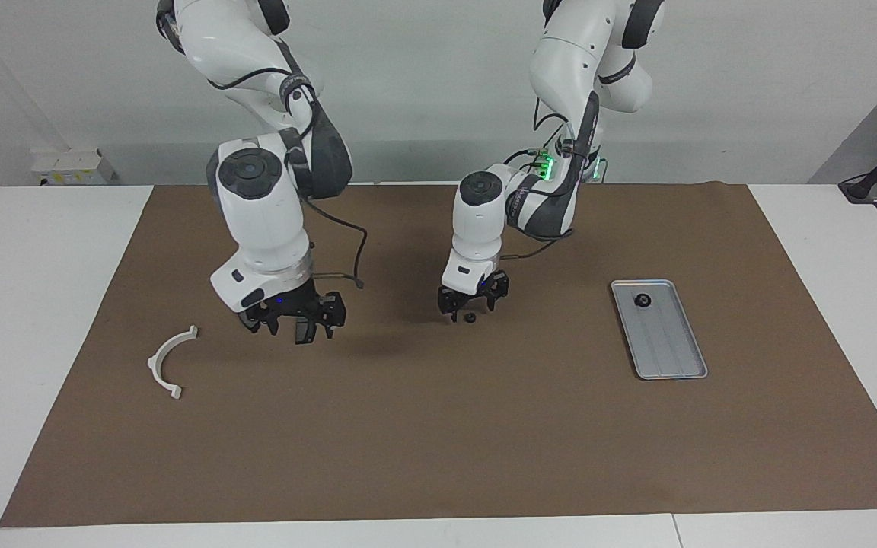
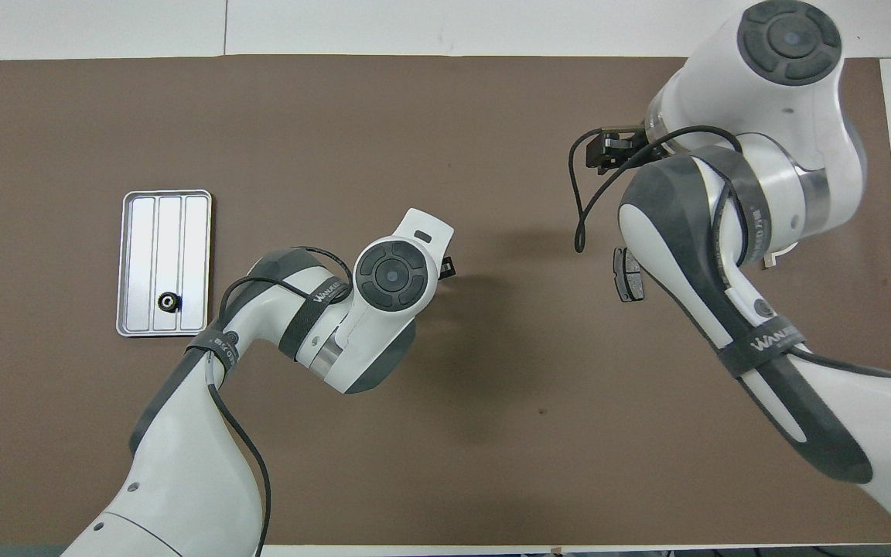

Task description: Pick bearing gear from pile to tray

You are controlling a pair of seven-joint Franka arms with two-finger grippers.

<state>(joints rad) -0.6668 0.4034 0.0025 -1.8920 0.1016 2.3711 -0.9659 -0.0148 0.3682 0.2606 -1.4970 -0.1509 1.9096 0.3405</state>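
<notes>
A small black bearing gear (image 1: 469,317) lies on the brown mat near its middle. My left gripper (image 1: 472,308) hangs low right over it, open, a finger on either side; whether they touch it I cannot tell. From above, the left wrist hides this gear. Another black gear (image 1: 642,301) (image 2: 168,301) rests in the silver tray (image 1: 671,346) (image 2: 159,232) toward the left arm's end. My right gripper (image 1: 295,326) is open, high up near the dark plates of the pile. One plate (image 2: 629,275) shows in the overhead view.
A white plastic arc (image 1: 170,359) lies on the mat toward the right arm's end; from above, only its tip (image 2: 769,261) shows past the right arm. The brown mat (image 1: 438,441) covers most of the white table.
</notes>
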